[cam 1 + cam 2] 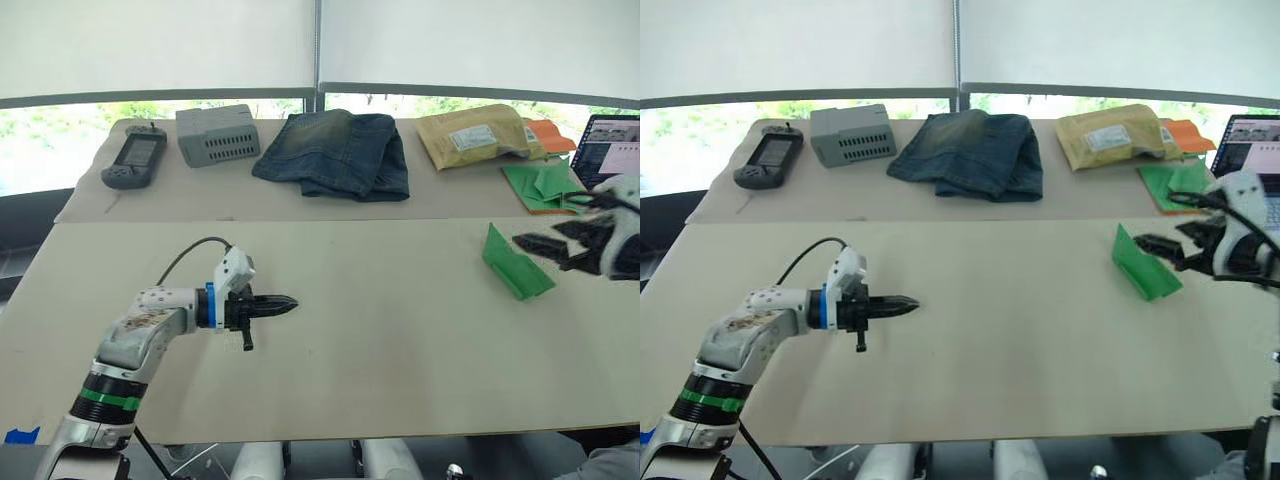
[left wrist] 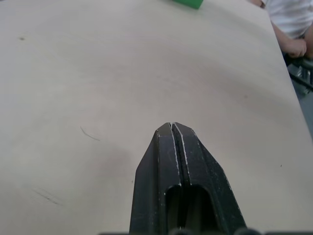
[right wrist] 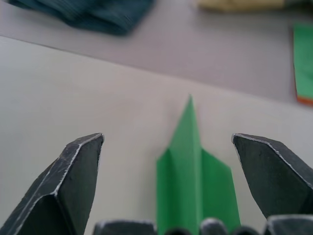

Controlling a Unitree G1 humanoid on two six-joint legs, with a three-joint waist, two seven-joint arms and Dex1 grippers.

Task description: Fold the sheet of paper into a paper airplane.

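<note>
The sheet of paper is a bright green, narrow, pointed folded wedge, the paper airplane (image 1: 515,264), lying on the beige table (image 1: 380,330) at the right. My right gripper (image 1: 1155,250) is open right at its near end. In the right wrist view the wedge (image 3: 193,171) lies between the two spread fingers (image 3: 73,171), pointing away. Far to the left my left gripper (image 1: 290,302) is shut on nothing, just above the bare table; its closed fingertips (image 2: 171,129) point across the table toward the wedge.
Along the back of the table lie a handheld device (image 1: 134,160), a grey box (image 1: 217,133), folded jeans (image 1: 335,150), a yellow padded envelope (image 1: 475,135) and a pile of green and orange papers (image 1: 540,185). A laptop (image 1: 610,145) stands far right. A person (image 2: 293,29) sits beyond the right edge.
</note>
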